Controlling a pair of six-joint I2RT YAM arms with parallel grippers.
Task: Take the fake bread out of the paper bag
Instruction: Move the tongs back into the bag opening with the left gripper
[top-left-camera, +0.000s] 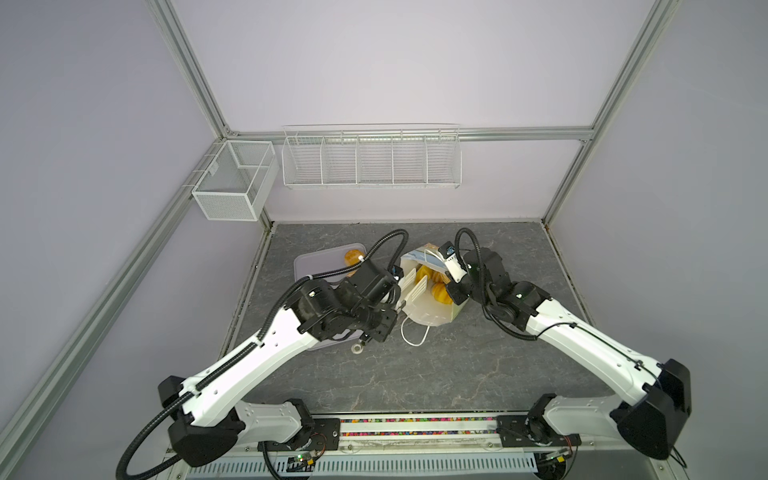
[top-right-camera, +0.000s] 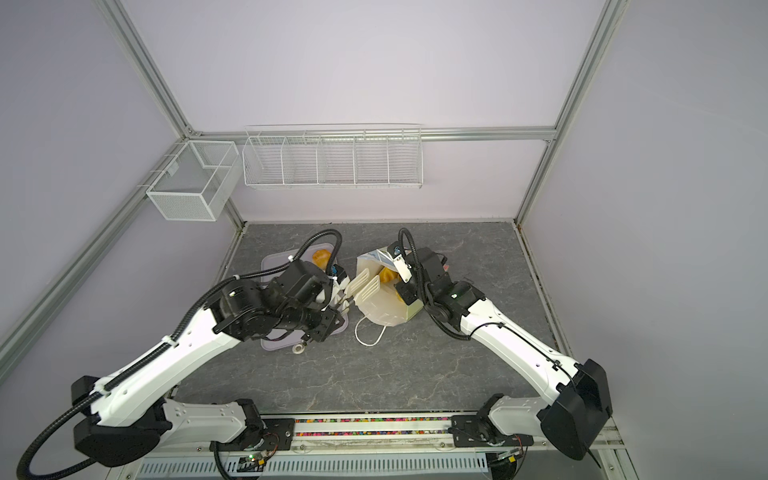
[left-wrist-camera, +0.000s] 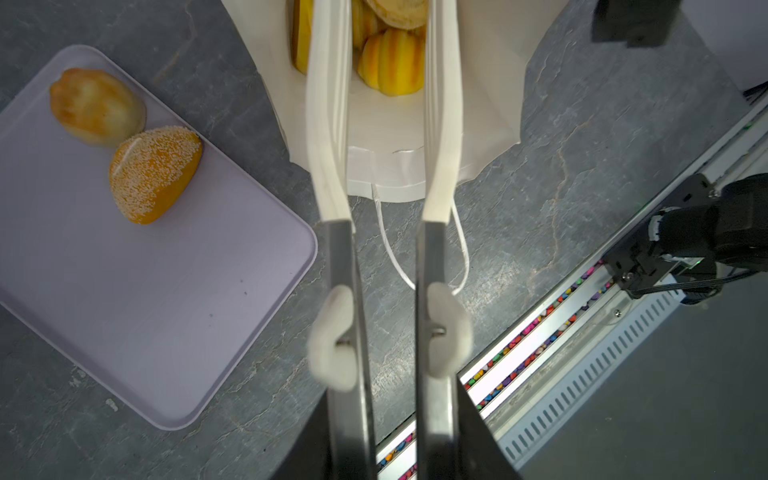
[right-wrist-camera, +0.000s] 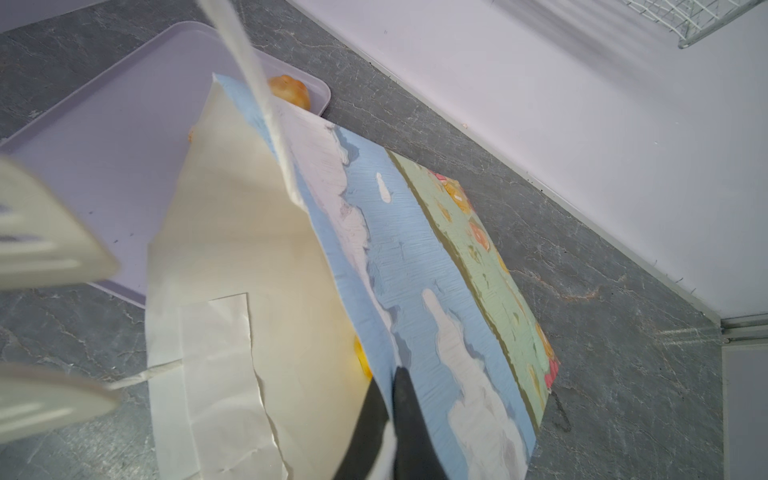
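The paper bag (top-left-camera: 424, 313) lies on its side on the grey tabletop (top-left-camera: 415, 374), its white-lined mouth gaping towards the left gripper (top-left-camera: 420, 276). One cord handle (top-left-camera: 415, 337) trails loose on the stone. The fake bread (left-wrist-camera: 390, 66) is split between two places. Several glossy pieces sit inside the bag, but only one ridged roll shows whole, and the rest are cut off at the edge of the left wrist view. A plain bun (left-wrist-camera: 97, 108) and a seeded roll (left-wrist-camera: 156, 174) rest touching each other on the lilac tray (left-wrist-camera: 166, 311) beside the bag. In both top views the left arm hides most of that tray.

The left gripper's long white fingers (left-wrist-camera: 328, 124) stand apart and point at the bag's mouth with nothing between them. Their tips run out of the left wrist view, but the right one shows them still outside the bag. The right gripper (right-wrist-camera: 392, 386) has its dark fingers clenched on the bag's upper wall, holding the printed blue side up. Those fingers are blurred and partly cut off.
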